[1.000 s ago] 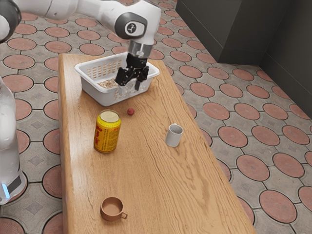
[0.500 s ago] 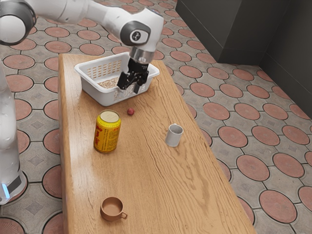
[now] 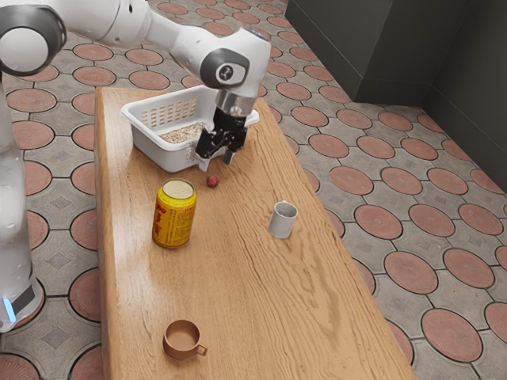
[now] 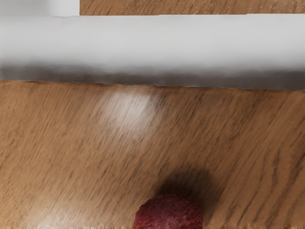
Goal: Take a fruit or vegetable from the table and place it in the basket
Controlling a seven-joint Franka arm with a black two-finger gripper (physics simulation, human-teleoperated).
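Observation:
My gripper (image 3: 216, 164) is open, its two fingers apart with nothing between them, low beside the basket's near side in the exterior view. A small dark red round fruit (image 3: 212, 181) lies on the table just in front of the fingertips. In the wrist view the red fruit (image 4: 169, 214) is at the lower edge, with its shadow on the wood. The white basket (image 3: 152, 146) stands at the table's far end, partly hidden by my hand. Its rim (image 4: 152, 40) crosses the wrist view.
A yellow can (image 3: 173, 215) stands near the fruit, toward the exterior view's left. A white mug (image 3: 283, 220) is toward the exterior view's right. The brown cup (image 3: 182, 339) sits at the near end of the wooden table (image 3: 261, 309).
My hand has moved from over the basket to outside its near side, closer to the red fruit. The fruit, basket, can and cups have stayed where they were.

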